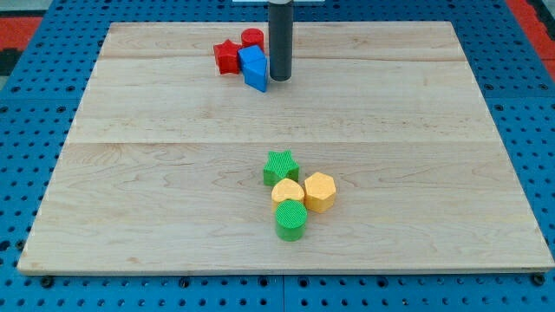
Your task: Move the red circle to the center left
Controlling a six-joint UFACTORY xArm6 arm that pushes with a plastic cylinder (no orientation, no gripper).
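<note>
The red circle [252, 37] sits near the view's top, left of centre, touching a red star [228, 56] on its lower left and a blue block [254, 68] below it. My tip [279, 79] rests on the board just right of the blue block, a little below and right of the red circle. The rod rises straight up from there and out of the view's top.
The wooden board [130, 173] lies on a blue pegboard surface. Near the view's lower middle is a cluster: a green star [281, 165], a yellow heart [288, 191], a yellow hexagon [319, 191] and a green cylinder [290, 220].
</note>
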